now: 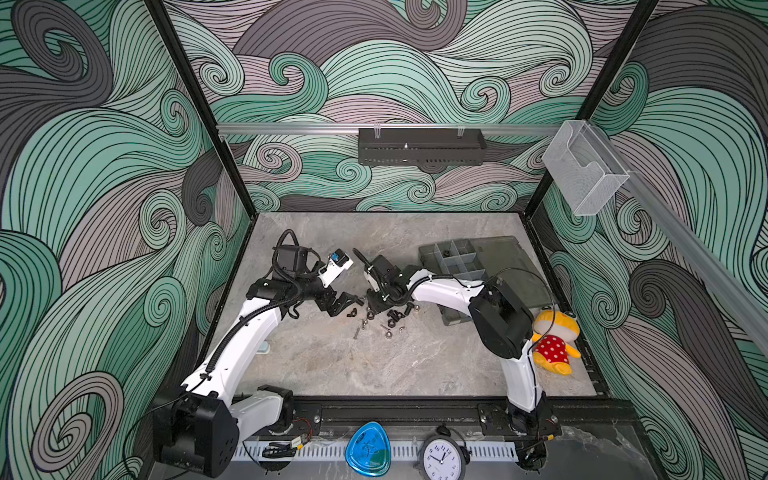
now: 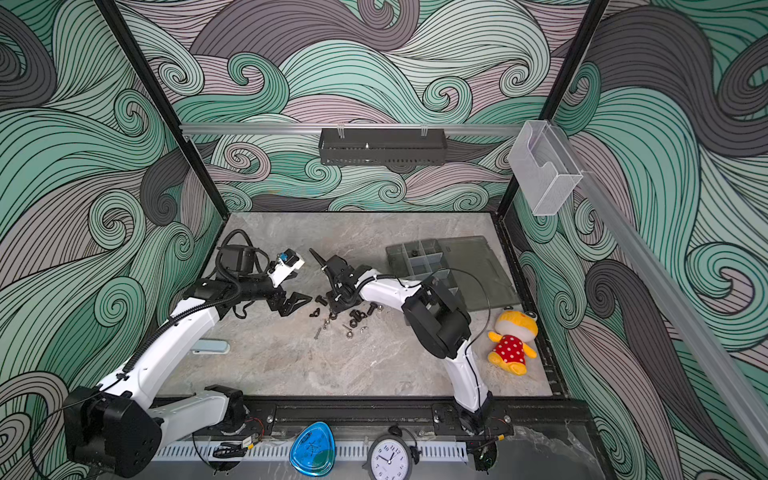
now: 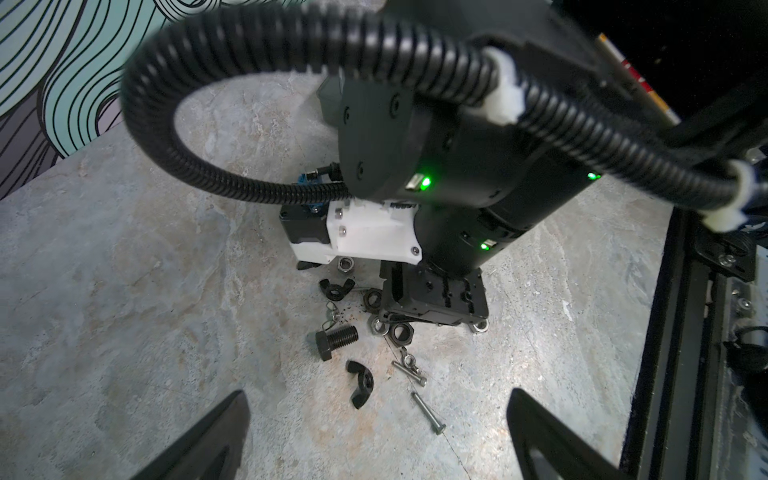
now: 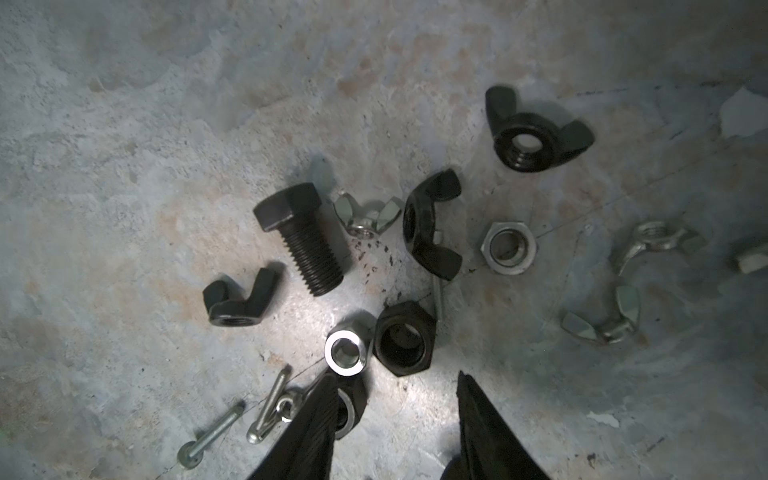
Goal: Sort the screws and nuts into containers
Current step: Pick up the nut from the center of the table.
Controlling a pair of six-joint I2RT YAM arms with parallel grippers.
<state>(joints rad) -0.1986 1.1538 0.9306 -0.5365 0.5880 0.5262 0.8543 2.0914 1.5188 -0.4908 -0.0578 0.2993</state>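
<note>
Barely started, by the look of it. Only one small dark piece visible in a back cell of the box (image 1: pixel 457 259) — too small to call bolt or nut. Other visible cells bare, near ones hidden behind the right arm.

Nearly everything else loose on the table (image 1: pixel 374 365), well apart from the box: black bolt (image 4: pixel 301 237), black hex nut (image 4: pixel 409 311), silver nut (image 4: pixel 357 332), wing nuts (image 4: pixel 573 137), thin screws (image 4: pixel 212 434).

Right gripper (image 4: pixel 397 384) low over the pile, jaws partly apart, nothing between them, tips just short of the hex nut and silver nut. Left gripper (image 3: pixel 378 392) wide open, empty, hovering beside the pile.

Remaining — essentially the whole sort, piece by piece.
</note>
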